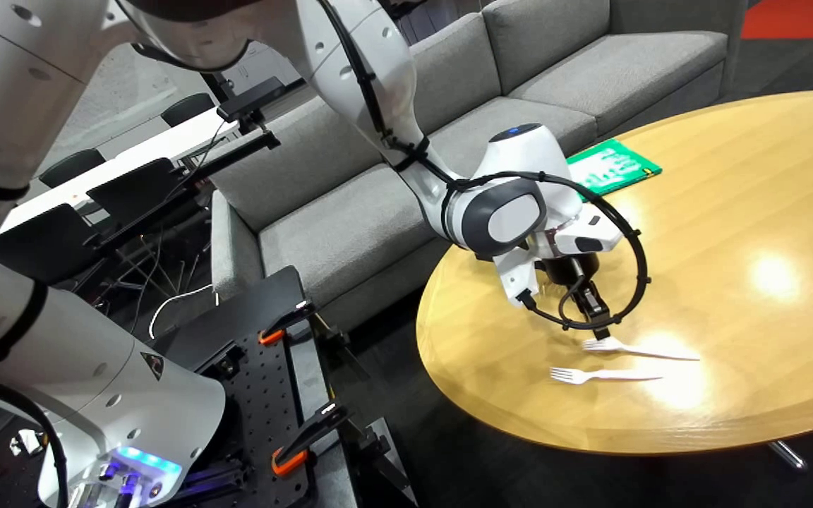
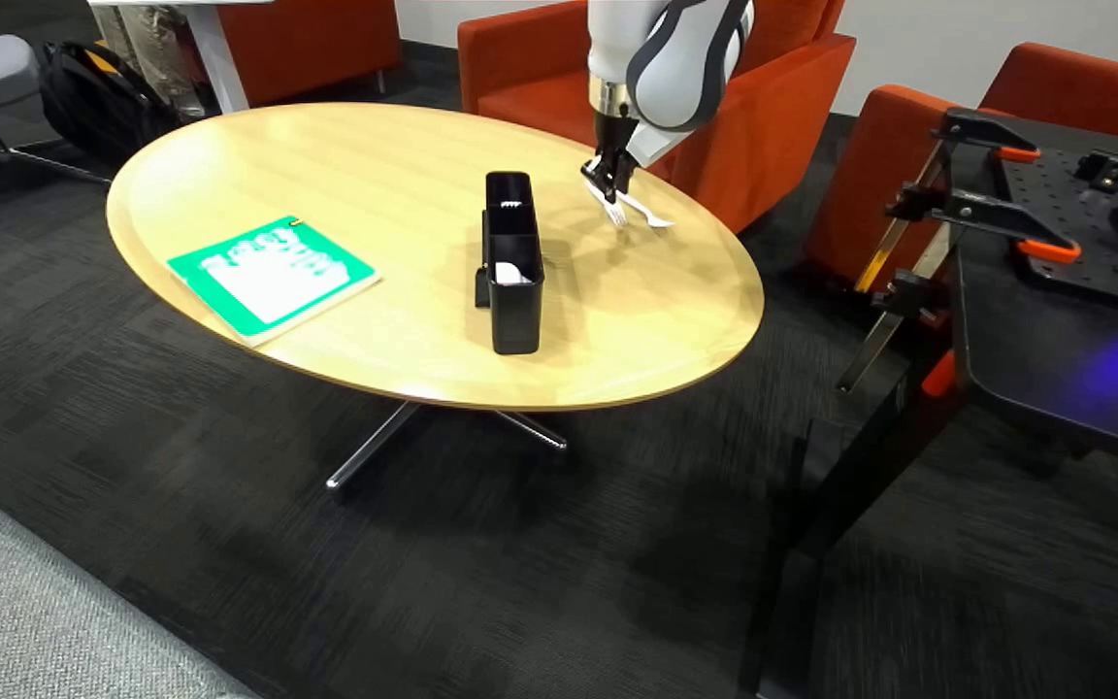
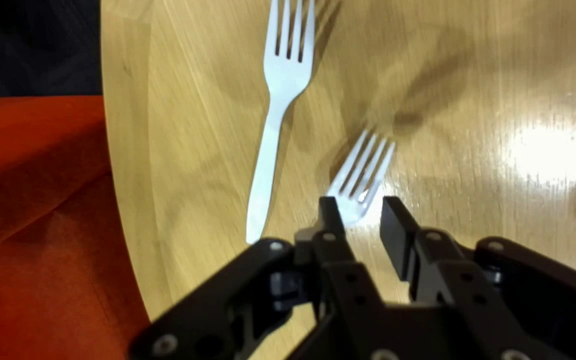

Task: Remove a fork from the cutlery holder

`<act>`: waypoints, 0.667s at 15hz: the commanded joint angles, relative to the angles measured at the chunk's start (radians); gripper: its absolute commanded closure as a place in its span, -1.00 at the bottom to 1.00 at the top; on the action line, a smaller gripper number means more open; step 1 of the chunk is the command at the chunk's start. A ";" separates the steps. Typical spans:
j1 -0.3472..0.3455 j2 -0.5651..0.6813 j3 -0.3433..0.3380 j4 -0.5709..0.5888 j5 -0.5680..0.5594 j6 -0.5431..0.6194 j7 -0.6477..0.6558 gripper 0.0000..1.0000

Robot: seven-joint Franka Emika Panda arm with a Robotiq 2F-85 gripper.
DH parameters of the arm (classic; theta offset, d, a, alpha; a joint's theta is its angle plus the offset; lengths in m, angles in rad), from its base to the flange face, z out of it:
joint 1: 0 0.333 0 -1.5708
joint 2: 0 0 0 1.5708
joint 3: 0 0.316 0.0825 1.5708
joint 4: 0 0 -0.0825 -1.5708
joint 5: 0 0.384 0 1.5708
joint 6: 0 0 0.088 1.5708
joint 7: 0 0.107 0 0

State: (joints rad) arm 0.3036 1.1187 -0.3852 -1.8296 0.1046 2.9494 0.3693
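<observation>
I have the gripper (image 3: pixel 361 205) spread over one white fork (image 3: pixel 362 170); another fork (image 3: pixel 280 85) lies beside it, the cutlery holder (image 2: pixel 517 322) standing apart on the oval table (image 2: pixel 394 160).

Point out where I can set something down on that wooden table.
In an exterior view, bare table lies between the green-and-white item and the black cutlery holder, and spreads behind both toward the far edge. It's crowded where the gripper hangs low at one fork, with another fork alongside.

Oval table (image 2: pixel 394 184): wooden.
Forks (image 3: pixel 278 102): I see two, near one edge.
Green-and-white item (image 2: pixel 278 275): opposite edge.
Cutlery holder (image 2: pixel 517 317): between them.
</observation>
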 commanded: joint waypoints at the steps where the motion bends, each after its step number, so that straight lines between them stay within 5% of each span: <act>1: 0.029 -0.026 -0.032 -0.021 -0.021 0.001 0.009 -0.19; 6: 0.035 -0.179 -0.029 -0.161 -0.022 0.093 -0.044 -0.96; 10: 0.006 -0.344 0.005 -0.285 -0.033 0.115 -0.115 -1.00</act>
State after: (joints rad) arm 0.3329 0.9379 -0.4113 -1.9691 0.1031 3.0361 0.3151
